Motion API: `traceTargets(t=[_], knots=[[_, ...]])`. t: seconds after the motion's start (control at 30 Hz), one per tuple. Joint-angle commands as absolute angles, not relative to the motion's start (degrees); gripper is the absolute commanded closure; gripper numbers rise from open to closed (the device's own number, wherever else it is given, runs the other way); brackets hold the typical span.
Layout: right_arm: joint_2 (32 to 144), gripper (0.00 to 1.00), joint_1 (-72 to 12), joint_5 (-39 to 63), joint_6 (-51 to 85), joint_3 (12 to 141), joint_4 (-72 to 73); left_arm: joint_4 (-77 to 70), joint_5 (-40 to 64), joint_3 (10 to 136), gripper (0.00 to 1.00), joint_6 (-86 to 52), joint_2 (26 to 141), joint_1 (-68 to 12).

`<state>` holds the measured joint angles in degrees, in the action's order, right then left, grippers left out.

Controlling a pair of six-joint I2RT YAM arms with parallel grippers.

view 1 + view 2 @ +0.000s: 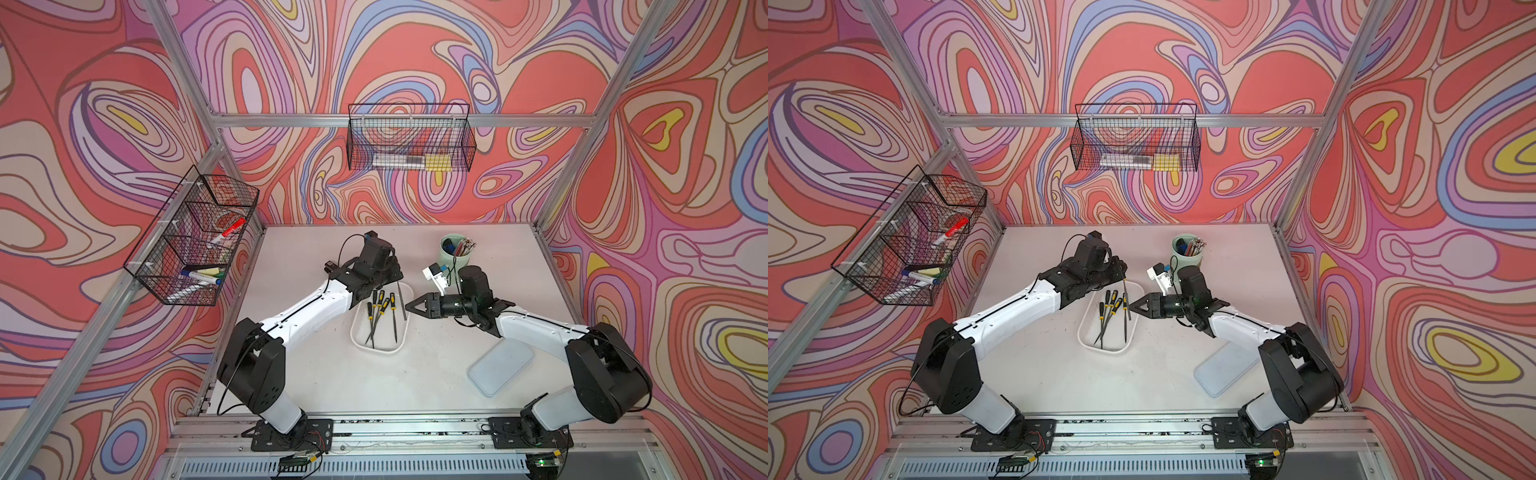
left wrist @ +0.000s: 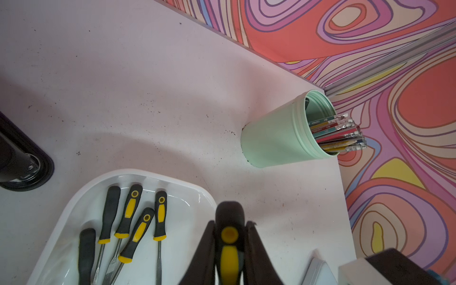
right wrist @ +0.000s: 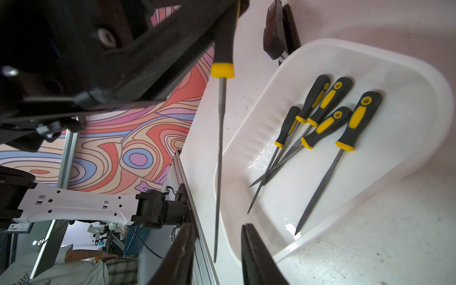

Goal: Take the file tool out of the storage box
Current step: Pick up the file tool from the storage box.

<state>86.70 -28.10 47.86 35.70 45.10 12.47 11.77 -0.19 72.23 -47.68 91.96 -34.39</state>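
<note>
Over the far right corner of the storage box [image 1: 384,343], the left tool [image 2: 230,223] is clamped on the black-and-yellow handle of one file [image 3: 220,148]. The handle sits up between the fingers [image 2: 207,251]. The thin grey blade slants down along the box's right rim. In the right wrist view the blade tip shows just outside that rim; whether it touches anything, cannot tell.

The right tool [image 3: 217,225] reaches in from the box's right side, beside the blade. Its two fingers [image 3: 254,251] stand apart. The blade passes through the gap between them with space on both sides, no contact seen.

The box is a shallow white tub, flat on the table [image 1: 415,386] between the two arms. Inside it lie five more files [image 3: 320,116] with the same handles, loosely fanned, handles toward the box's far end.

Beyond the box's far end and to its right, a mint-green cup [image 2: 278,138] stands upright, packed with pencils [image 2: 338,133]. Right of the box, toward the arm bases, a pale-blue lid [image 1: 500,368] lies flat on the table, partly under the right arm and well apart from the box.
</note>
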Motion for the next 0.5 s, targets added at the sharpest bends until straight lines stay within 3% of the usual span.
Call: traceTargets(t=[0.0, 0.47], knots=[[87.16, 0.71, -28.73, 46.58, 35.22, 46.9, 13.38, 10.13, 0.48, 71.37, 0.9, -48.16, 89.9, -33.84], [89.99, 0.79, -29.66, 46.85, 34.97, 48.74, 13.27, 9.31, 1.75, 71.46, 0.91, -48.52, 90.26, -33.16]])
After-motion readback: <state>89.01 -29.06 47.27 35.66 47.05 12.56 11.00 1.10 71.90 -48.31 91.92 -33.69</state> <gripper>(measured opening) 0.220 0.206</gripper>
